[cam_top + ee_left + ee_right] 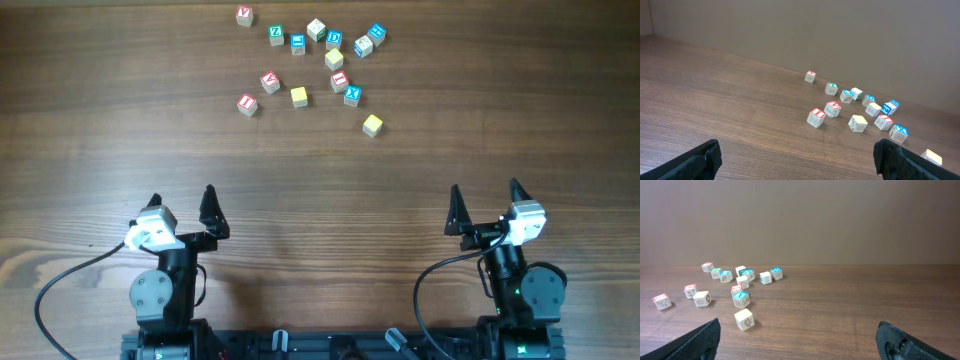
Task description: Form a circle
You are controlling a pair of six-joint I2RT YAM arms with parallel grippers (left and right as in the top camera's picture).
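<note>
Overhead: my left gripper (181, 195) and right gripper (484, 187) sit on the near side, both spread wide and empty, ready to pick. Small lettered wooden cubes (334, 59) scattered on the far side, no circle yet. Left wrist: cubes ahead-right. Right wrist: cubes ahead-left.

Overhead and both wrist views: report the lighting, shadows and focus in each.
Overhead: even, soft light on the table, no glare, and the cubes cast only faint, short shadows. Left wrist: horizon tilted, cubes fairly sharp, the left hand only dark soft-edged shapes in the bottom corners. Right wrist: level, same flat light, right hand likewise dark.
</note>
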